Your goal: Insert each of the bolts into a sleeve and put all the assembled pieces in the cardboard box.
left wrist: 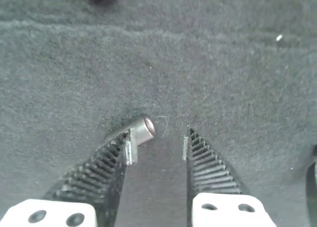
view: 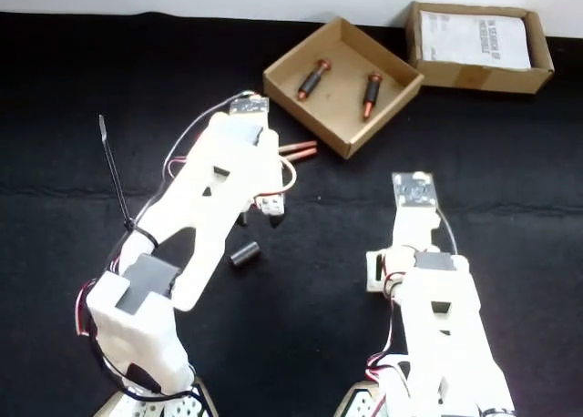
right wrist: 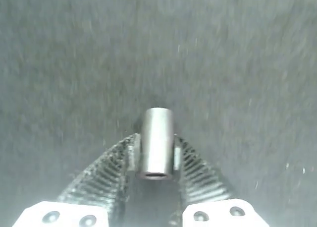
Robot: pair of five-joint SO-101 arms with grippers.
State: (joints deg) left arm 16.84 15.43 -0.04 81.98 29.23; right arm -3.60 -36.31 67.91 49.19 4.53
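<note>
Opening around a sleeve point(right wrist: 157, 133), right gripper point(right wrist: 154, 155) sits low over black cloth point(right wrist: 74, 48). Left gripper point(left wrist: 157, 138) fingers apart, second sleeve point(left wrist: 142, 129) lying on the cloth below. Two assembled pieces point(view: 312, 78) in cardboard box point(view: 342, 94), two bolts point(view: 299, 149) just beside it

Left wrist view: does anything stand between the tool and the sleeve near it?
Nothing visible does. The sleeve lies on the cloth below the open left tool, off to one side rather than centred in the gap.
</note>
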